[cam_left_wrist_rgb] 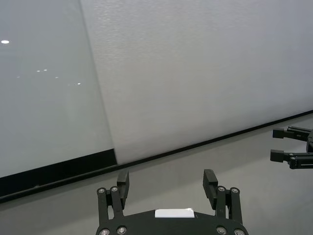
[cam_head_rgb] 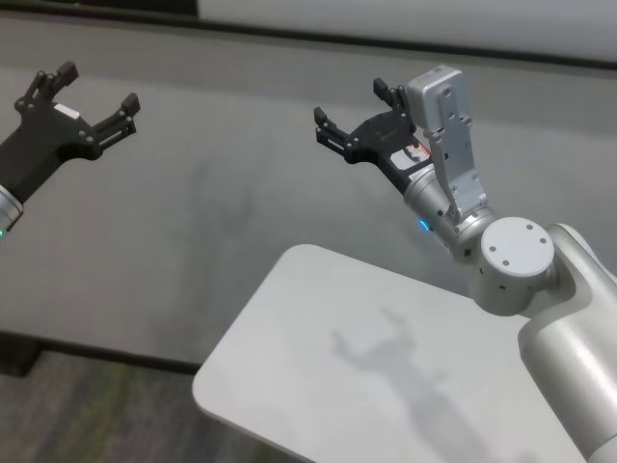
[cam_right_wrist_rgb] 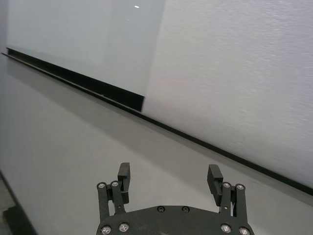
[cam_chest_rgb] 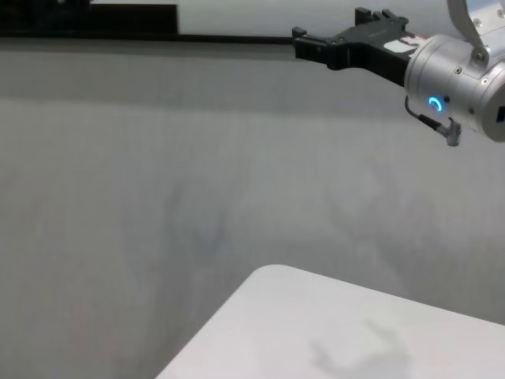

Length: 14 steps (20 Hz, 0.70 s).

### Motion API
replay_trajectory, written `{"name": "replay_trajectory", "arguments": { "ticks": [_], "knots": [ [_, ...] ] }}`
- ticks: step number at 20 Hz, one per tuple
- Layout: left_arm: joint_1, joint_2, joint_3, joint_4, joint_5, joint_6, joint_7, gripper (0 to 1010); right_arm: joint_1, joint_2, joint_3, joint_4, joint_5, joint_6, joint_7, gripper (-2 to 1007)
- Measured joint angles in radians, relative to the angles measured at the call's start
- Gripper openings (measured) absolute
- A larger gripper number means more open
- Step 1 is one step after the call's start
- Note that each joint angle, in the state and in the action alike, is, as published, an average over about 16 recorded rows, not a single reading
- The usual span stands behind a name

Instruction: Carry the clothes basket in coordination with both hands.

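The clothes basket is out of view in every frame. My left gripper (cam_head_rgb: 96,98) is raised in the air at the far left, open and empty; its fingers (cam_left_wrist_rgb: 122,182) show spread in the left wrist view. My right gripper (cam_head_rgb: 354,114) is raised in the middle, above and beyond the white table (cam_head_rgb: 289,386), open and empty. It also shows in the chest view (cam_chest_rgb: 335,35) at the top right, in the right wrist view (cam_right_wrist_rgb: 168,178), and far off in the left wrist view (cam_left_wrist_rgb: 283,144).
The white table with rounded corners stands at the lower right, also in the chest view (cam_chest_rgb: 276,332). A grey wall rises beyond it to a white board with a black lower edge. A dark carpet strip (cam_head_rgb: 87,405) lies at the lower left.
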<state>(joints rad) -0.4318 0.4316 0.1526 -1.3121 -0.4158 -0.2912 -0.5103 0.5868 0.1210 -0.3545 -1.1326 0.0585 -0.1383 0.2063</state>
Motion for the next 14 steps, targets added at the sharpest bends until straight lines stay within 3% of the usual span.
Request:
{"name": "replay_trajectory", "arguments": {
  "ticks": [14],
  "knots": [
    [0.0,0.0,0.0,0.0,0.0,0.0,0.0,1002,0.0,0.0,0.0,0.0,0.0,0.0,0.0,1000]
  ]
}}
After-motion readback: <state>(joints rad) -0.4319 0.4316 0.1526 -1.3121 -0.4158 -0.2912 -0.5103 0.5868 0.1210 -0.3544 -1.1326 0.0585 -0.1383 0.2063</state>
